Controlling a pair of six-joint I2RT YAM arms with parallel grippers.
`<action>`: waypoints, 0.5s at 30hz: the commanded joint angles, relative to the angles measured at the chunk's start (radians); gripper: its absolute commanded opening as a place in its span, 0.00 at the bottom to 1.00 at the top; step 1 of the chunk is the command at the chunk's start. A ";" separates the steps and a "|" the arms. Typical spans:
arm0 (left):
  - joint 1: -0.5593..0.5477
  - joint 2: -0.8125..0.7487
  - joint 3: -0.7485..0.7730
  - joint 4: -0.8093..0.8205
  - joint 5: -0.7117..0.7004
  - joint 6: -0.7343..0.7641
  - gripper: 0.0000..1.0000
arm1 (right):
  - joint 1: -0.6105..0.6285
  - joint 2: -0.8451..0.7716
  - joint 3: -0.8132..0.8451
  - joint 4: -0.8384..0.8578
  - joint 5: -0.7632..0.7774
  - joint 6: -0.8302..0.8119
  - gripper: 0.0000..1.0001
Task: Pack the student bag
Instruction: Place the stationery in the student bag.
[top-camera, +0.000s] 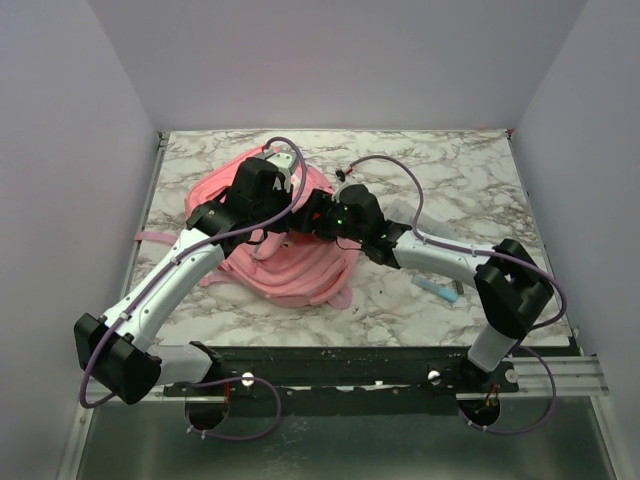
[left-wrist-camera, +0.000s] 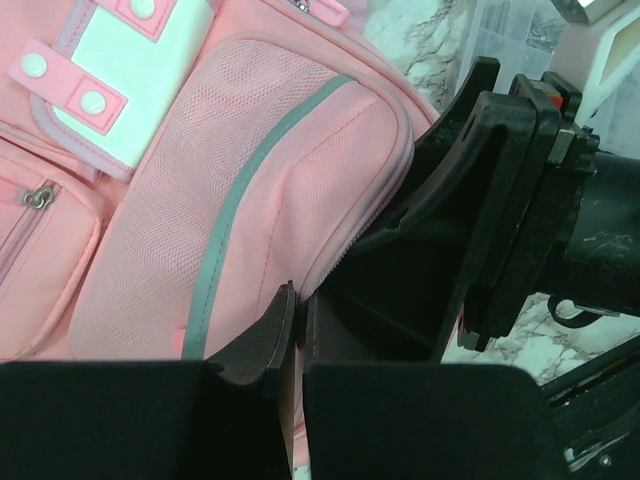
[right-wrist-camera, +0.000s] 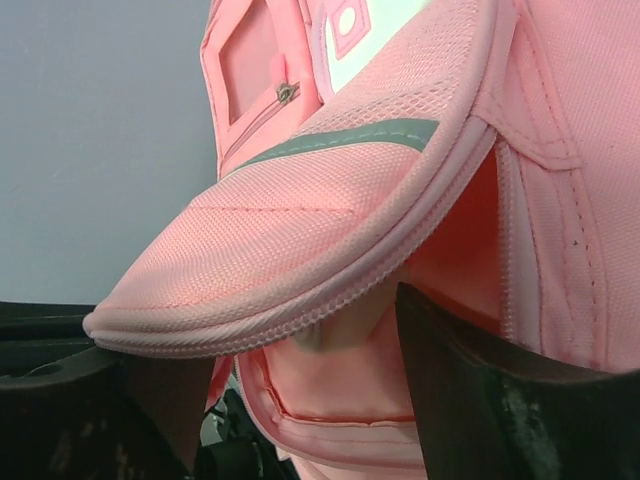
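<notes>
Bag (top-camera: 290, 265), pink and slumped, lies left of centre on the marble worktop (top-camera: 480, 180). The left arm (top-camera: 170, 280) has its jaws pinching the zipped edge of a grey-striped pocket (left-wrist-camera: 250, 200); the right arm (top-camera: 440, 255) meets it there, jaws spread under the lifted flap (right-wrist-camera: 300, 230). A pale blue thing (top-camera: 436, 290) lies beside the right arm.

walls (top-camera: 340, 60): plain pale grey | table (top-camera: 460, 170): white marble, grey veins

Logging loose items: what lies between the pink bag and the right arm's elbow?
A small light-blue item, too small to identify, lies on the marble table between the student bag and the elbow; only the top view shows it.
</notes>
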 joint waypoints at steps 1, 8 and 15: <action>-0.002 -0.044 0.012 0.096 0.054 -0.025 0.00 | 0.007 -0.015 0.010 -0.040 -0.012 0.006 0.78; 0.009 -0.042 0.015 0.089 0.065 -0.029 0.00 | 0.006 -0.061 0.015 -0.129 -0.012 -0.036 0.75; 0.008 -0.032 0.013 0.074 0.070 -0.038 0.00 | 0.006 -0.214 -0.005 -0.404 0.199 -0.136 0.75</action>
